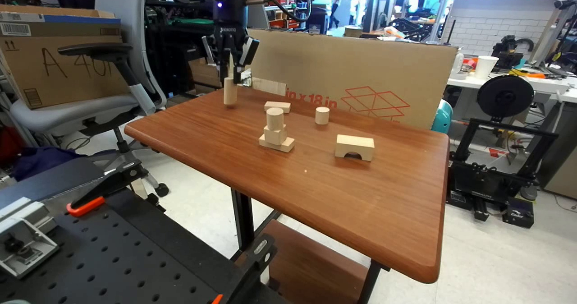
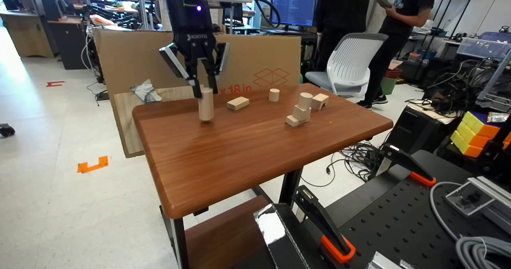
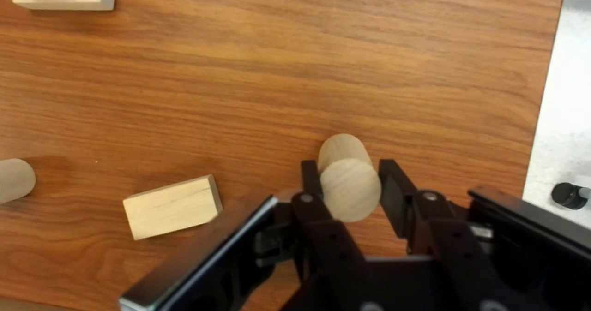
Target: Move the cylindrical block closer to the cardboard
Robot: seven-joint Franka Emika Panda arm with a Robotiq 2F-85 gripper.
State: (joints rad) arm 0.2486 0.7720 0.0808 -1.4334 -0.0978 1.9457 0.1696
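- Two fingers (image 3: pixel 395 195) clasp the upright cylindrical block (image 2: pixel 206 107), parted only by its width.
- It is near the desk (image 1: pixel 360 204) edge that faces the cardboard (image 1: pixel 351 65).

In both exterior views, the flat brown cardboard sheet (image 1: pixel 351 65) stands behind the brown rectangular wooden table (image 1: pixel 360 195) bearing the pale blocky wooden stack (image 1: pixel 274 135); left of that, the tall pale wooden cylinder (image 1: pixel 230 92) is in the black 2-fingered claw (image 1: pixel 231 76).

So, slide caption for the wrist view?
Gripper closed on the upright cylindrical block; rectangular block on the table, lower left.
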